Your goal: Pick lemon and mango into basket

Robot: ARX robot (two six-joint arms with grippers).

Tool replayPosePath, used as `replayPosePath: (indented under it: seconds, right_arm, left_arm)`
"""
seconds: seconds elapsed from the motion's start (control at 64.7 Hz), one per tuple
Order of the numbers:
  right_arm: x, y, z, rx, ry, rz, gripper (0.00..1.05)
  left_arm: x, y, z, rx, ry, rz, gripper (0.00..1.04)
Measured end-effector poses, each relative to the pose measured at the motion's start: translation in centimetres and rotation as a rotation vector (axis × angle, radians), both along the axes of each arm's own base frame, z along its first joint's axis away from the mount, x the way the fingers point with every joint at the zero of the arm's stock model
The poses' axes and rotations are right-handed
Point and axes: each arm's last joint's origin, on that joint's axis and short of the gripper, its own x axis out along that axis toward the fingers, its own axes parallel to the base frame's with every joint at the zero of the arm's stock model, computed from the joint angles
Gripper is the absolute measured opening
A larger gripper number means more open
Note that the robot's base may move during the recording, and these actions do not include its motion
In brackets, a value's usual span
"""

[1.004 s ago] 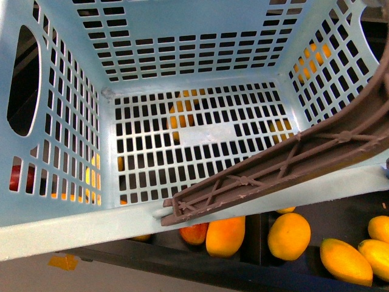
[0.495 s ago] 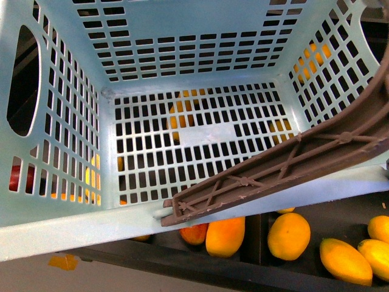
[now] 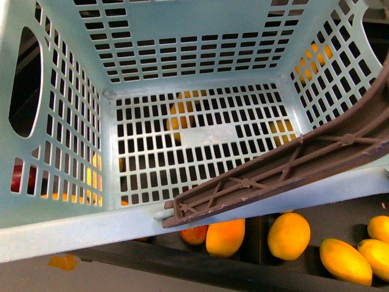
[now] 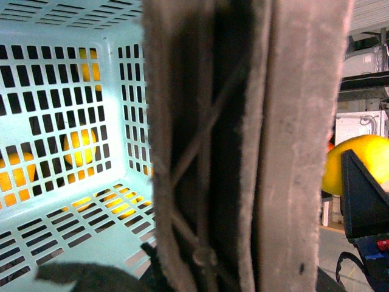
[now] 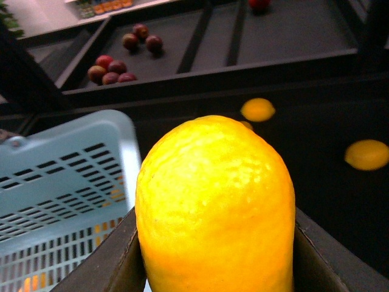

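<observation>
The pale teal basket (image 3: 55, 231) is taking up nearly the whole front view, sitting with nothing inside it; yellow and orange fruit is showing only through the slots of its floor and walls. Its brown handle (image 3: 285, 167) is lying folded down across the near right rim.

On the near side of the basket, a dark display shelf (image 3: 352, 213) is carrying several yellow-orange fruits. Among them, the elongated mango (image 3: 345, 261) is lying at the near right, apart from the basket.

The lemon (image 5: 216, 207) is sitting upright in the right end effector (image 5: 216, 264), whose dark fingers are gripping it from both sides. It is hanging just beside the basket's outer wall, not yet over the opening.

The left end effector (image 4: 103, 277) is sitting very close against the handle. Only a dark edge of it is showing, so I cannot tell whether it is clenched or released.
</observation>
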Motion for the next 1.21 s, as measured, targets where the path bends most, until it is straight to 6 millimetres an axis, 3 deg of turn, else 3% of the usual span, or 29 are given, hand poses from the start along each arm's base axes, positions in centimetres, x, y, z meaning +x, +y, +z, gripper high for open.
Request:
replayPosePath:
  seconds: [0.077,0.17,0.371,0.479,0.556,0.726,0.989,1.128,1.205]
  right_arm:
    - [1.4,2.8,0.1,0.011,-0.014,0.065,0.50]
    - [2.4,4.8,-0.2,0.009,-0.003,0.093,0.50]
    - [3.6,10.0,-2.7,0.004,0.067,0.193,0.50]
    - [3.7,11.0,-3.6,0.006,0.101,0.193,0.51]
    - [3.7,11.1,-3.8,0.009,0.109,0.185,0.61]
    - [2.9,10.2,-3.0,0.040,0.081,0.106,0.97]
    - [-1.0,5.0,-0.1,0.035,-0.010,-0.135,0.96]
    - [-1.1,4.7,0.1,0.036,-0.024,-0.135,0.96]
    - [-1.4,4.5,-0.7,-0.022,-0.134,-0.053,0.85]
  left_arm:
    - [0.0,0.0,0.0,0.001,-0.001,0.001,0.14]
    - [0.0,0.0,0.0,0.000,-0.001,0.000,0.14]
    - [0.0,0.0,0.0,0.001,-0.001,0.000,0.14]
    - [0.0,0.0,0.0,0.001,-0.001,0.000,0.14]
    - [0.0,0.0,0.0,0.001,-0.001,0.001,0.14]
    - [0.0,0.0,0.0,-0.001,0.000,-0.003,0.14]
    - [0.0,0.0,0.0,0.002,-0.002,-0.001,0.14]
    - [0.0,0.0,0.0,0.003,-0.004,-0.004,0.14]
    - [0.0,-0.1,0.0,0.001,-0.003,-0.006,0.14]
